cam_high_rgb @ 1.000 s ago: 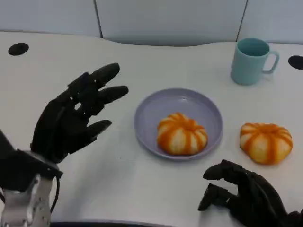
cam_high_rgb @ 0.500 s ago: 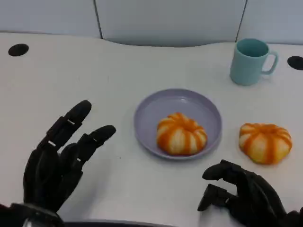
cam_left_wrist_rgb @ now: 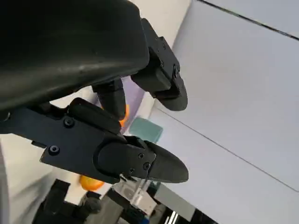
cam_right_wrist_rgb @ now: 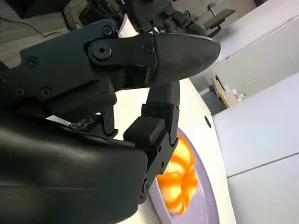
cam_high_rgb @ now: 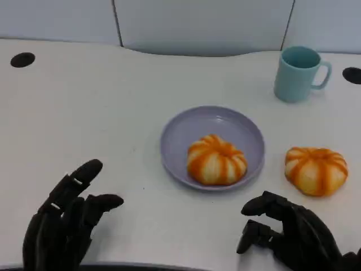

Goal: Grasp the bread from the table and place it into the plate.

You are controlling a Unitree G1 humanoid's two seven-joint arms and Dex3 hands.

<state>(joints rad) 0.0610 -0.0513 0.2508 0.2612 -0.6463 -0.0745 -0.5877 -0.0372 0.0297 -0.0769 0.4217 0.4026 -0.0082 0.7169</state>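
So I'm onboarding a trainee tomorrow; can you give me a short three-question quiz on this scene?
1. True or false: the plate holds a bread.
2. Where is the other bread? A) on the table right of the plate B) inside the mug C) in the left hand
3. Fill in: the right hand holds ____.

Key: 1 true; 2 A; 3 nothing.

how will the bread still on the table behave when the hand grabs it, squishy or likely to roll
The bread on the table looks puffy and lobed, so probably soft and light; a firm squeeze may dent it. Its domed shape sits flat and low, so it likely slides rather than rolls.
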